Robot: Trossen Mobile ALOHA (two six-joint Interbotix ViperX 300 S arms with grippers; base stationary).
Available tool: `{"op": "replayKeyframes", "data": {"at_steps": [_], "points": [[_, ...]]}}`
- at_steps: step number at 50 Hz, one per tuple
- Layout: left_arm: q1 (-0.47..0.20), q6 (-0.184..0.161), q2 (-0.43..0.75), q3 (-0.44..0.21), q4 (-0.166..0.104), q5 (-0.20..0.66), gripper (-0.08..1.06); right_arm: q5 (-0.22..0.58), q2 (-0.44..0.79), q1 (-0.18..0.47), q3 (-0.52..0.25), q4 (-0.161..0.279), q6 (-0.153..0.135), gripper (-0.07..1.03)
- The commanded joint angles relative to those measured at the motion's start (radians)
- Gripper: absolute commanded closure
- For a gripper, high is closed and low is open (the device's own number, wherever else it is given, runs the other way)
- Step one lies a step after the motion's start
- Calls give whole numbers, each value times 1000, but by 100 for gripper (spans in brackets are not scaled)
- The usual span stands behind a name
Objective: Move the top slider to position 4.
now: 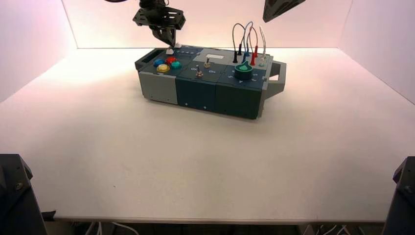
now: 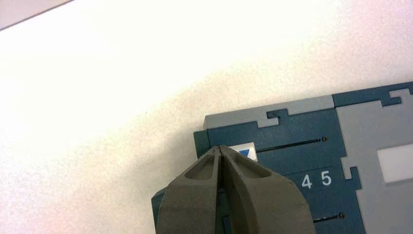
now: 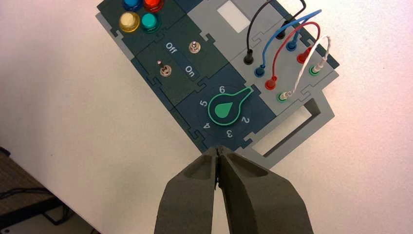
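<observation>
shows the left gripper (image 2: 220,147) closed at the top slider (image 2: 248,152), at the box's far left, well short of the "4" (image 2: 306,181); contact impossible to confirm. risks skating over the low white knob if pushing too high, or jamming it if pressing down hard. could overshoot to the adjacent "5" (image 2: 326,178), or brush the lower slider (image 1: 170,51) nearby. leaves the wires (image 1: 251,39) well clear of the push; parks the closed right gripper (image 3: 218,148) by the green knob (image 3: 224,109).
</observation>
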Motion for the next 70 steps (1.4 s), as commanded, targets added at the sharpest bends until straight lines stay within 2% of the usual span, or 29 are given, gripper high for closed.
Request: {"op": "replayKeyframes", "data": {"at_steps": [1,70], "points": [[-5,6,-21,-32,2,-8,101,-8,-9,-2,-25,5,0,98],[-43,5,-23,-34,2,18,101,-8,-2,-2,-20,5,0,98]]}}
